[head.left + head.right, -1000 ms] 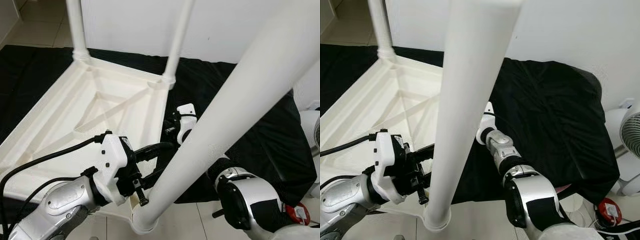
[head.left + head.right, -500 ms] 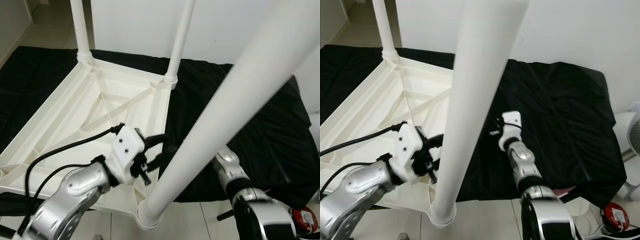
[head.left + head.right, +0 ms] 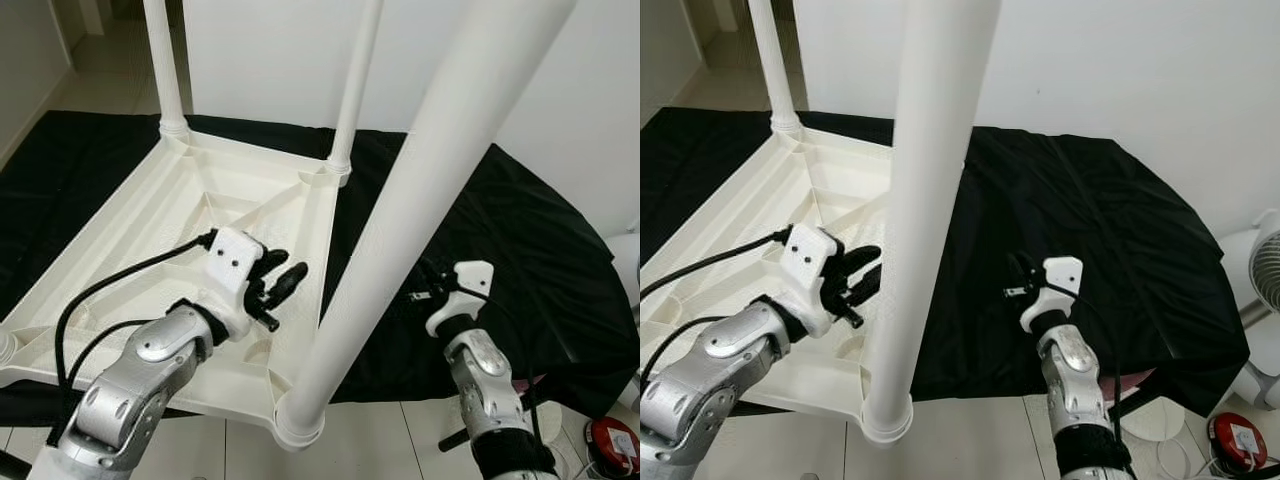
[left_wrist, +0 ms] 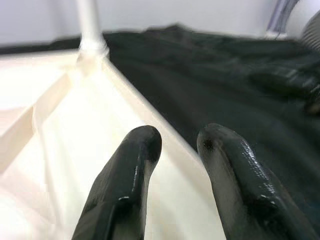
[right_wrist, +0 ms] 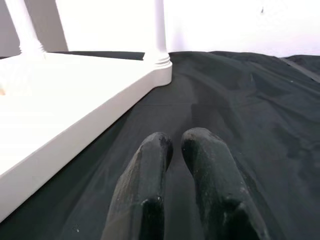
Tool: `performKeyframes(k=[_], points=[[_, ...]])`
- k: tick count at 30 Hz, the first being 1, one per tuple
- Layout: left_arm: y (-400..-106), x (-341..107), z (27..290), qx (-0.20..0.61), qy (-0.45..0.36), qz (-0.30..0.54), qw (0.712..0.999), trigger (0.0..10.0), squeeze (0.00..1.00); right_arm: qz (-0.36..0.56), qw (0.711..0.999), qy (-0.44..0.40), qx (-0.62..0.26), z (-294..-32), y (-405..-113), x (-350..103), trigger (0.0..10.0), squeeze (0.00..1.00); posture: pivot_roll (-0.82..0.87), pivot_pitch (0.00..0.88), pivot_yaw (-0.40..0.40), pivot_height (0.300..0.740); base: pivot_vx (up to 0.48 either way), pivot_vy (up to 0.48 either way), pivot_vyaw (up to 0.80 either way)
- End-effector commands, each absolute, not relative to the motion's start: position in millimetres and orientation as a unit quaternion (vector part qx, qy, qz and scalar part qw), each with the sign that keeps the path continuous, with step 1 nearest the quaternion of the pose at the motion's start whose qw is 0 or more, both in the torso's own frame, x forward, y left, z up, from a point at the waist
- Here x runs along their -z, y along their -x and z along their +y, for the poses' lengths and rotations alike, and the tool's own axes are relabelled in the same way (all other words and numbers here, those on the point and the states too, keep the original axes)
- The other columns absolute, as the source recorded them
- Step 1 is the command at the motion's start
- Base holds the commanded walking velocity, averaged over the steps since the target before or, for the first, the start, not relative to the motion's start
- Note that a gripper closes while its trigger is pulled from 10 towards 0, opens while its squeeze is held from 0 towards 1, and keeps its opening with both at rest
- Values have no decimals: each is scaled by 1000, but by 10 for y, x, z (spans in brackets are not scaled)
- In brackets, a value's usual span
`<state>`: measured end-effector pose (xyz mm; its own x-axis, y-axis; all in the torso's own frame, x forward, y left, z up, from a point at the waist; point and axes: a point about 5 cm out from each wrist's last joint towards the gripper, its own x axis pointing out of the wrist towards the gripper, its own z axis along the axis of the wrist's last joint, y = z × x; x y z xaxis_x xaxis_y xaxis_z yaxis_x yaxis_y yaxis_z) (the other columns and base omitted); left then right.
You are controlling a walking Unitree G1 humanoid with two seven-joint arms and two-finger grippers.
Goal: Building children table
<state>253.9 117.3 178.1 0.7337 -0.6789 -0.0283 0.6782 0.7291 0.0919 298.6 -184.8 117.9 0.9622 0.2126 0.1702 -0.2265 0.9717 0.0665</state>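
I see the upturned white table (image 3: 150,260) lying on the black cloth (image 3: 540,250). My left gripper (image 3: 283,281) hovers over its right rim, fingers slightly parted, holding nothing. The near leg (image 3: 400,230) rises between my arms. My right gripper (image 3: 1018,275) hangs over open cloth, fingers nearly together, empty.

Table: we find the white table (image 3: 130,250) upside down on black cloth (image 3: 520,250), legs up.
Left gripper (image 3: 285,285): above underside, fingers slightly parted, empty.
Right gripper (image 3: 425,290): over cloth.

Head views steeply down on upturned table (image 3: 200,210); wrist views low along fingers (image 4: 130,190).
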Motion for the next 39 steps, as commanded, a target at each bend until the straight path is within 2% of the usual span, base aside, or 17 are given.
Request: performKeyframes(k=[1,4,5,7,13,14,15,16,19,23,24,30,39], points=[[-2559,-1732,1218,370,-50,8,928,10000,0,-79,990,-39,-114,-1891,-2939,-1201,10000,0,-9,0,-105,740,0,0,0],[-2522,-1678,1286,387,-81,24,918,10000,0,-76,990,-37,-116,-1910,-2878,-1233,10000,0,-9,0,-104,740,0,0,0],[-2436,-1632,1343,424,-112,19,899,10000,0,-74,990,-35,-115,-1931,-2892,-1246,10000,0,2,0,-111,740,0,0,0],[-2399,-1606,1398,444,-111,23,889,10000,0,-75,990,-33,-114,-1944,-2912,-1258,10000,0,6,0,-114,740,0,0,0],[-2390,-1573,1489,439,-149,32,885,10000,0,-74,990,-30,-119,-1936,-2920,-1312,10000,0,15,0,-121,740,0,0,0],[-2363,-1548,1526,448,-159,39,879,10000,314,-73,990,-29,-119,-1944,-2919,-1313,10000,0,16,0,-121,740,0,0,0],[-2355,-1533,1564,449,-164,43,877,10000,475,-70,990,-28,-119,-1953,-2913,-1315,10000,0,16,0,-121,740,0,0,0],[-2337,-1534,1596,458,-150,50,875,10000,1000,-67,990,-26,-120,-1961,-2909,-1312,10000,0,24,0,-123,740,0,0,0],[-2315,-1540,1631,471,-131,56,871,10000,1000,-62,990,-25,-121,-1967,-2902,-1313,10000,0,24,0,-123,740,0,0,0],[-2303,-1541,1655,473,-149,52,867,10000,1000,-61,991,-24,-120,-1977,-2899,-1307,10000,0,30,0,-121,740,0,0,0],[-2278,-1528,1694,483,-160,56,859,10000,0,-59,991,-24,-119,-1987,-2897,-1299,10000,0,31,0,-117,740,0,0,0],[-2160,-1525,1867,526,-190,91,824,10000,0,-54,991,-21,-121,-2015,-2876,-1283,10000,0,35,0,-115,740,0,0,0],[-2115,-1450,1939,537,-222,125,804,10000,0,-54,991,-12,-123,-2043,-2894,-1302,10000,0,35,0,-110,740,0,0,0]])
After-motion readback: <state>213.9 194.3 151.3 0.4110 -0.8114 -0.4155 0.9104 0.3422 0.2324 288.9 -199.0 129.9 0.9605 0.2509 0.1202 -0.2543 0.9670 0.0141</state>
